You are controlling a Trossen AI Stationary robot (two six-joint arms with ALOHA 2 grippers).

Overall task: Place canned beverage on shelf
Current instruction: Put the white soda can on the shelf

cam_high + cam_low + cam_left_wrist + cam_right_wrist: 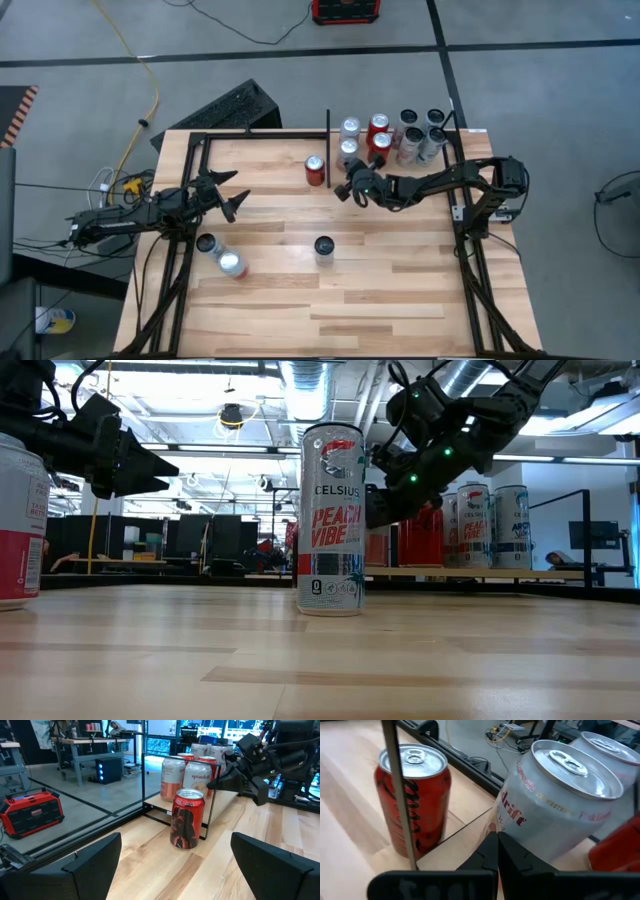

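Overhead, your wooden shelf [400, 290] shows the left gripper [232, 202] spread wide, empty, at its left edge. Low down, the Celsius can [331, 520] stands mid-plank. Your right gripper [495, 851], pinched shut, nears the closest silver can.

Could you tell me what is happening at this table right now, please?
Neither arm holds a can. The right pincer is shut and empty, next to the cans grouped on the shelf. The left pincer hangs open above the table's left side. A red can stands just left of the divider bar; three more cans wait on the table.
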